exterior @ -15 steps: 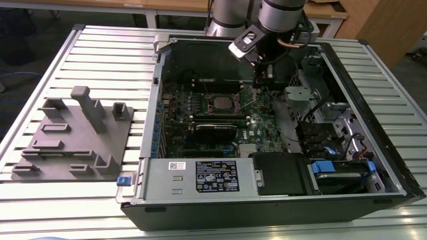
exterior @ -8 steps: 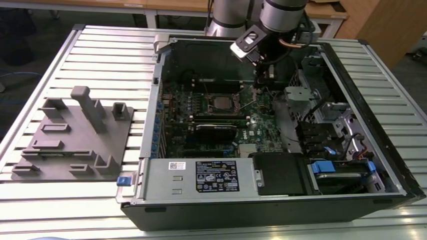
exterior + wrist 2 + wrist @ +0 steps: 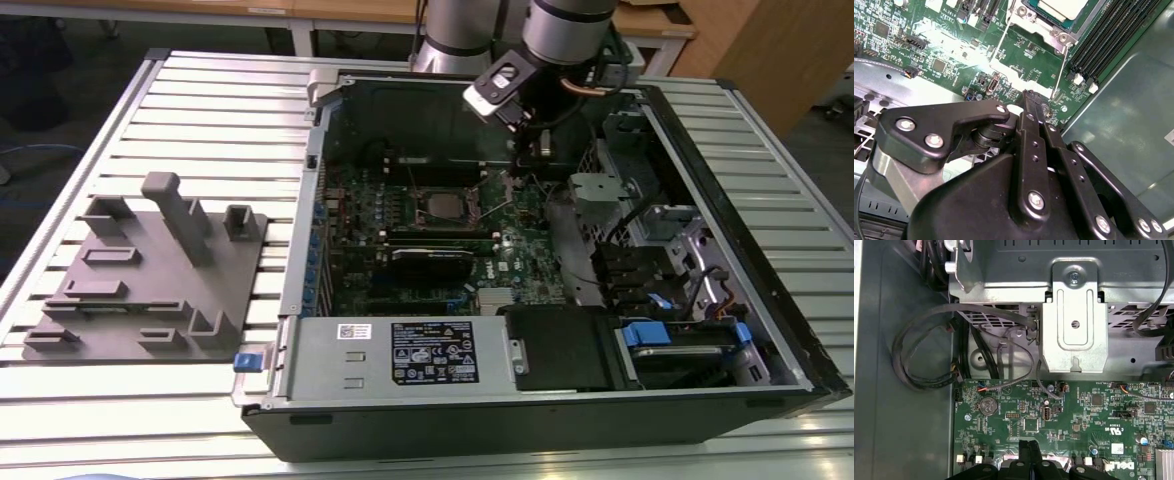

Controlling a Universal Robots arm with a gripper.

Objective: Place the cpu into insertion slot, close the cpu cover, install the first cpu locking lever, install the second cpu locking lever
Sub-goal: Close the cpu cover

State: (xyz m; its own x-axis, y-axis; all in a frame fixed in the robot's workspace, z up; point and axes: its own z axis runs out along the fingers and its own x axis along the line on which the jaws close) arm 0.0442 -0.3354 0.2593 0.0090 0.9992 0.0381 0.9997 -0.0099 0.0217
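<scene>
The arm (image 3: 567, 30) reaches down over the case's (image 3: 304, 250) far edge, its gripper (image 3: 538, 152) tipped toward the board (image 3: 358, 205), fingers (image 3: 1030, 107) pressed together just beside the slot (image 3: 416, 196). The cpu (image 3: 438, 205) lies in that slot at mid-board, with 2 levers (image 3: 999, 47) raised.

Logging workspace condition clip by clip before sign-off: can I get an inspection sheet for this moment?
Surface: slatted metal table with an open computer case lying on it.
Job's things: cpu sits on the motherboard. The cpu cover looks to be down around it. The two wire locking levers angle away and look unlatched.
Clutter: grey moulded fixture on the table, at the exterior view's left.
Grippers: gripper has its fingers shut, low over the board by one lever's end; contact cannot be told.
Cables: grey cable loop beside a metal bracket.
Surroundings: wooden benches behind the table.
</scene>
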